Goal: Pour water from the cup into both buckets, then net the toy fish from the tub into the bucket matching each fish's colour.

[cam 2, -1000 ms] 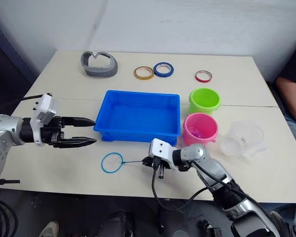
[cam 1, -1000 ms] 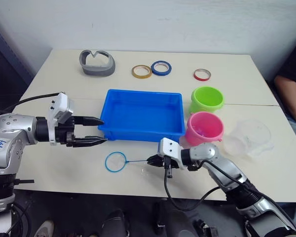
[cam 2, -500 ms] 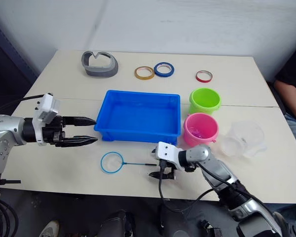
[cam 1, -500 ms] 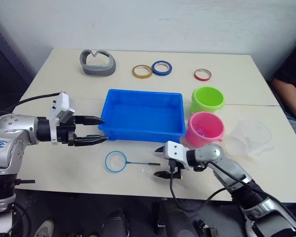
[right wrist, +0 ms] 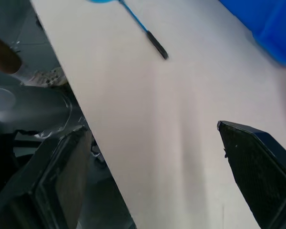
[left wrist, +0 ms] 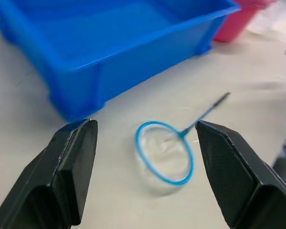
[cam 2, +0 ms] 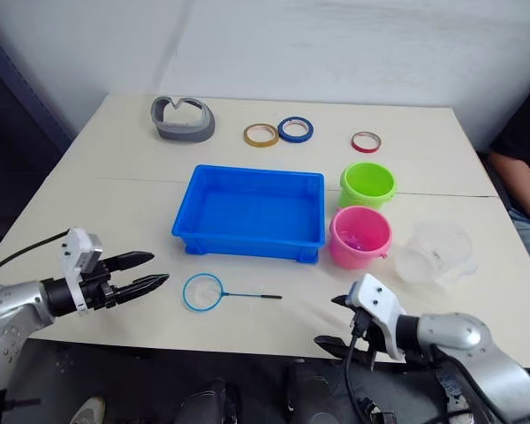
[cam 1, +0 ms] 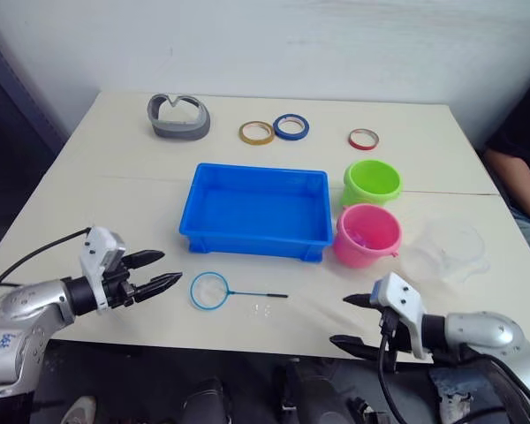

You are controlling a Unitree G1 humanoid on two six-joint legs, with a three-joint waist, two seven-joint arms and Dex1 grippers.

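Observation:
The blue tub (cam 1: 247, 237) stands mid-table with no fish showing in it. To its right are the lime green bucket (cam 1: 371, 181) and the pink bucket (cam 1: 367, 237); small magenta shapes that look like toy fish (cam 2: 349, 238) lie in the pink one. The clear cup (cam 1: 450, 250) rests further right. In front of the tub the net (cam 1: 209, 290) lies flat, handle pointing right. My left gripper (cam 1: 159, 272) is open, just left of the hoop (left wrist: 164, 152). My right gripper (cam 1: 340, 320) is open and empty at the table's front edge, right of the handle's tip (right wrist: 155, 45).
At the back lie a grey curved piece (cam 1: 178, 116) and three tape rings: yellow (cam 1: 256, 132), blue (cam 1: 291, 126), red (cam 1: 363, 139). A person (cam 1: 521, 150) sits at the right edge. The table's front edge runs just under both grippers.
My right gripper opened, let go of the net's handle and drew back right to the front edge. The left gripper pulled back from beside the tub toward the front-left. The net stays on the table.

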